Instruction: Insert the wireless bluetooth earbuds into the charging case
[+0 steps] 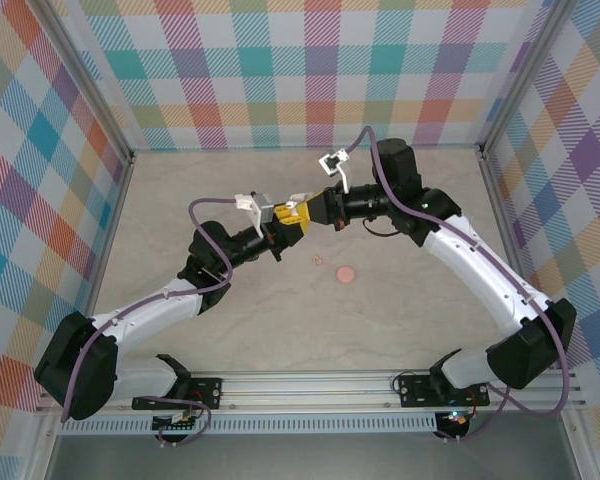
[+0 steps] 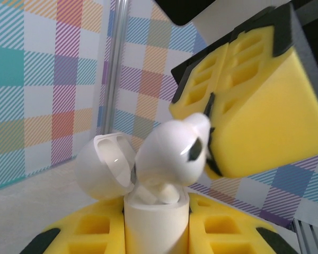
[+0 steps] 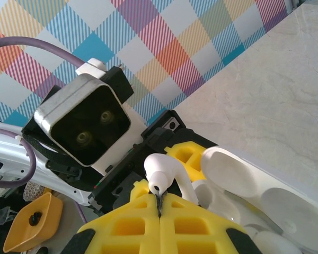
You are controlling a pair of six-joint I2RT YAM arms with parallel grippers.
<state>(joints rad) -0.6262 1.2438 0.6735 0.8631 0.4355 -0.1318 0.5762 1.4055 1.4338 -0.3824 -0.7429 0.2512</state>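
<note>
Glossy white plastic earbud point(image 2: 172, 153), surely light and slippery, hovers over the open rounded white charging case point(image 2: 156, 222), right gripper point(image 3: 159, 203) pinching its rounded head, left gripper point(image 2: 157, 241) clamped on the case body.

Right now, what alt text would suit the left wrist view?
A glossy white plastic earbud, pinched in the right arm's yellow-padded jaws, hangs over a small white rounded charging case with its lid open, gripped by the left jaws below.
</note>
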